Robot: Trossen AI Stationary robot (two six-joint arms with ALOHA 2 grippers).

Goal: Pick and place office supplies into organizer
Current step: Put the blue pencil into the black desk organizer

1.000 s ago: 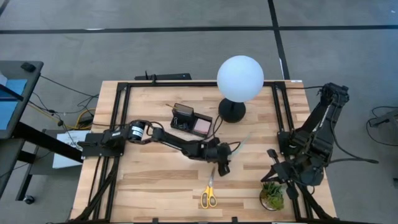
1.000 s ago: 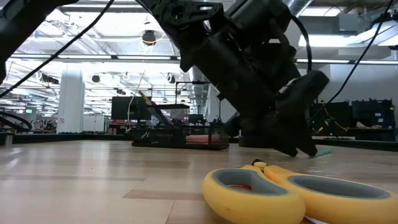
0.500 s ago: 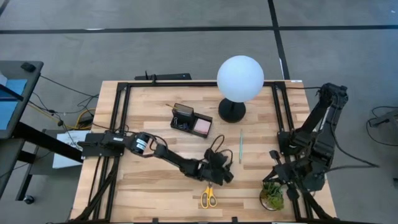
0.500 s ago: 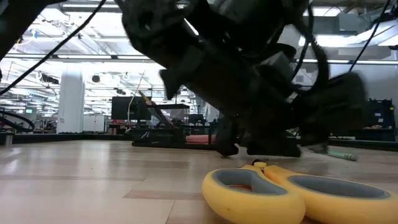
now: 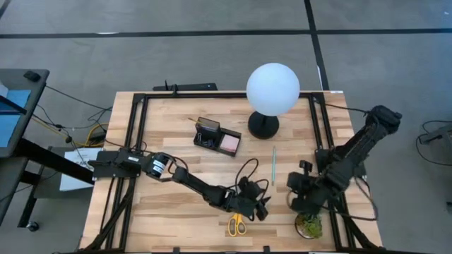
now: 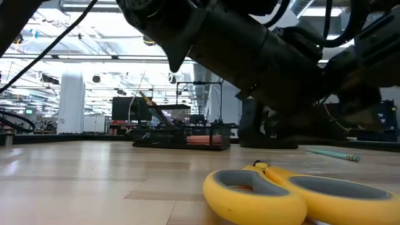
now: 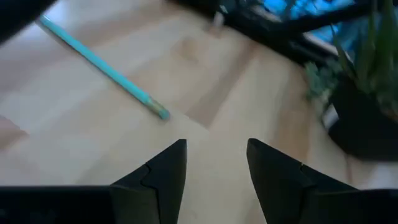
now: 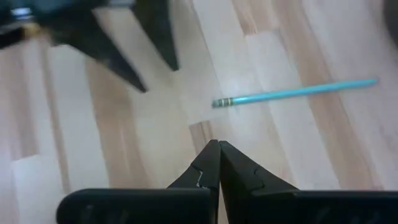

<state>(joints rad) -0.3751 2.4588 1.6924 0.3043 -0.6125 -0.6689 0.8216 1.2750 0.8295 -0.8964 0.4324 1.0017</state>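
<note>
Left arm had shifted toward scissors (image 5: 236, 224); left gripper (image 5: 258, 209) spread just beside them, right gripper (image 5: 293, 189) pressed together; align squarely over handles before closing.

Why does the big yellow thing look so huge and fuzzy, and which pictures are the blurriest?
Low view: the scissors sit right by the lens, so they loom large and soft, while the far room is sharp. Left wrist view: the plant and the pencil are smeared. Right wrist view: the other arm's claw is blurred. High view: everything is crisp.
</note>
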